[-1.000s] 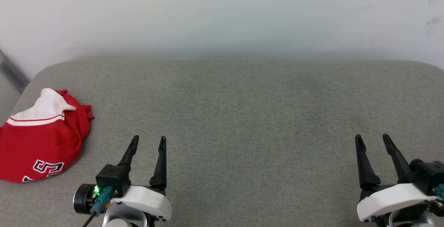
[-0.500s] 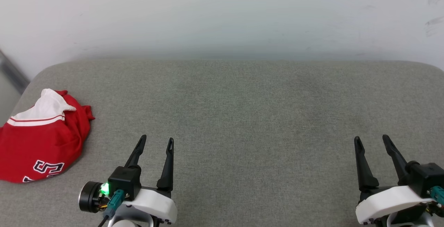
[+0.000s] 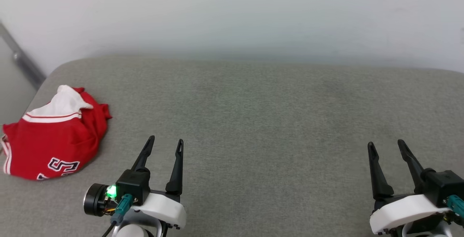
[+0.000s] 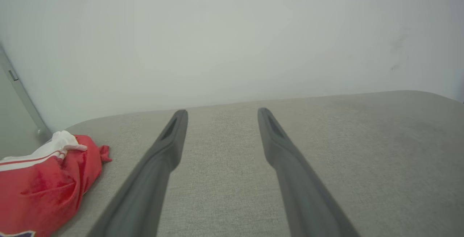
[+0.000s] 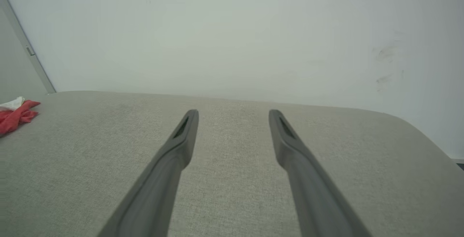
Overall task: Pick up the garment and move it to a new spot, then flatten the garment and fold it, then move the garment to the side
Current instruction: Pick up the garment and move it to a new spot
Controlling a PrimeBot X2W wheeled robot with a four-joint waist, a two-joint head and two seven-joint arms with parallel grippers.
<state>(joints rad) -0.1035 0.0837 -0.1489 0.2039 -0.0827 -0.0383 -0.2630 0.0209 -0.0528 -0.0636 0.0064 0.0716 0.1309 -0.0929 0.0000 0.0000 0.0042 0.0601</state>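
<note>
Status: nothing on the task list looks done yet. The red jersey-style shirt with white sleeves, striped trim and black-white block lettering [image 3: 54, 139] lies in a crumpled heap at the far-left end of the grey woven-fabric surface [image 3: 253, 113], near its rounded left corner. One white sleeve is bunched up on the far side and part of the lettering shows on the near side. It is not spread out and not folded. The left gripper [image 3: 165, 140] has its two long dark fingers spread wide with nothing between them. It sits to the right of the heap and nearer the robot, near it but not touching. The fingers are held well above the fabric. The right gripper [image 3: 385, 143] is the same, wide apart and empty, at the lower right and well apart from the garment. In the left wrist view the heap is off to the lower left of the fingers, so that arm is not lined up on it. In the right wrist view a bit of red and white shows at the far-left edge. Everything is left to do: pick, relocate, flatten, fold, push aside. The bare middle of the surface looks like the natural new spot. My guess is the left arm goes first. The heap is bunched, so which layer a pinch would catch is uncertain.
</note>
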